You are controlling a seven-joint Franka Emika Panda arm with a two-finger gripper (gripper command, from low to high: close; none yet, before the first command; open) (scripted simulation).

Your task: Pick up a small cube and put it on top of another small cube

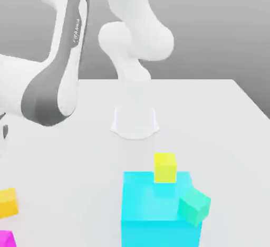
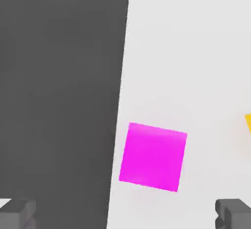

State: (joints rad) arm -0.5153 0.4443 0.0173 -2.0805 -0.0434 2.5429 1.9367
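Exterior view: cubes scattered, arm reaching off to the side

Exterior view's left edge holds a magenta cube (image 1: 5, 238) beside an orange cube (image 1: 8, 202); a yellow cube (image 1: 165, 167) already sits atop the big cyan block (image 1: 158, 209), a green cube (image 1: 194, 205) on its right edge.

Hand view: the gripper (image 2: 125, 213) hangs above the magenta cube (image 2: 153, 156), fingers spread wide, grasping nothing, probably lining up a pick near the table (image 2: 196, 52) edge

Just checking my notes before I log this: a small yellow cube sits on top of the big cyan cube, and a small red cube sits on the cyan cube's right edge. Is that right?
Not quite. The cube on the big cyan cube's right edge is green, not red, as the exterior view shows. The rest holds: the small yellow cube sits on top of the cyan one.
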